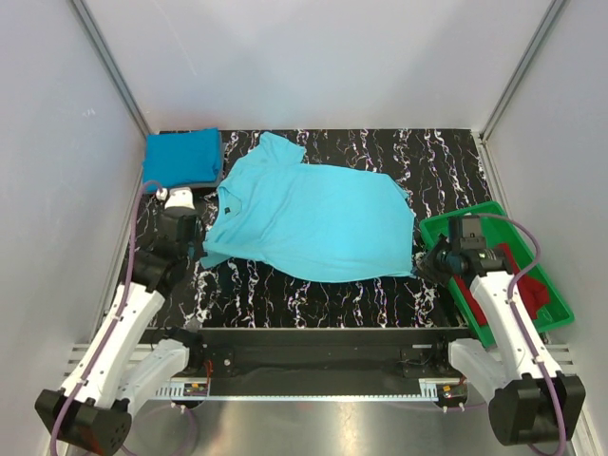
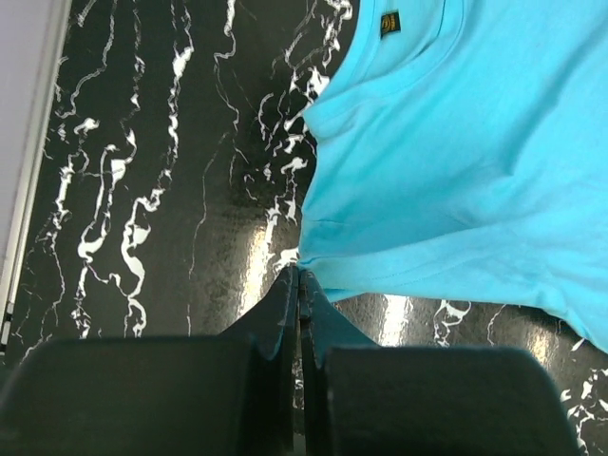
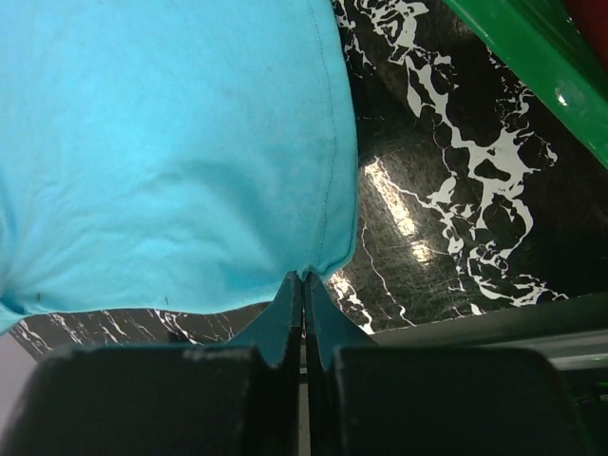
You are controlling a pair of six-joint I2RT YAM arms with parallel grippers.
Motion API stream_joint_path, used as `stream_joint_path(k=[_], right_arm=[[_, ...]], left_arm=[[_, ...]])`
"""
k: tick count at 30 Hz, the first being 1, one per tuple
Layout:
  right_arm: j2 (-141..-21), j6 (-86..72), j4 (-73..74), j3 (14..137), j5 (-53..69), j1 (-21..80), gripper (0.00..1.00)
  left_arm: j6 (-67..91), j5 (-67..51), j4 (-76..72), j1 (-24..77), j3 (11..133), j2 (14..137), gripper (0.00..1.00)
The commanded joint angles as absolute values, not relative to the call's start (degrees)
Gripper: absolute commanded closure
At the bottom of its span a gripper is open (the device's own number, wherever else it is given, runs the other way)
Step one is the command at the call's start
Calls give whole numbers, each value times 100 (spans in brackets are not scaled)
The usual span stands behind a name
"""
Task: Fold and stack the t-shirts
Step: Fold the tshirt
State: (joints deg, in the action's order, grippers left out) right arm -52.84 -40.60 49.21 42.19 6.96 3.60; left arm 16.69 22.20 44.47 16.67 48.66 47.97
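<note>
Left gripper (image 2: pixel 302 281) and right gripper (image 3: pixel 306 281) pinch near corners of the light turquoise cloth t-shirt (image 1: pixel 309 223). Best lift evenly, keeping it taut.

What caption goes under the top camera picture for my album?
Left claw and right claw pinch corners of the flat turquoise t-shirt; folded blue t-shirt far left.

We take this for a robotics lab's test cell, not a home or a shop. Ahead of the jaws and to either side of them, plain white panels (image 1: pixel 332 57) held by bare aluminium struts (image 1: pixel 109 66) box in a black marble-patterned worktop (image 1: pixel 446 161). Behind the jaws, two white robot arms (image 1: pixel 123 332) are bolted to a metal rail (image 1: pixel 313 385), with cables (image 1: pixel 535 245) looping along them in the open.
</note>
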Motion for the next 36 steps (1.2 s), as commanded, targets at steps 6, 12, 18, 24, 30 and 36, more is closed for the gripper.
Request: stream_joint_path(k=[6, 12, 18, 24, 30, 36], right_arm=[[-5326, -4280, 4703, 3832, 792, 536, 100], [-5432, -4544, 3992, 3630, 449, 545, 100], [-6010, -4606, 3735, 3796, -412, 527, 100], [-6600, -4369, 3560, 4183, -782, 519, 100], [-6689, -4149, 3559, 4368, -949, 396, 100], [-6776, -3955, 3507, 4474, -1151, 387, 100]], left_arm=[[1029, 1831, 4123, 1687, 4957, 5273, 100], [1046, 994, 3306, 1687, 4746, 5695, 100], [485, 1072, 2611, 1679, 5316, 6722, 100], [-139, 809, 2259, 1600, 5923, 7725, 100], [-158, 826, 2004, 1354, 6328, 8191, 100], [-106, 669, 1943, 1125, 6504, 8349, 100]])
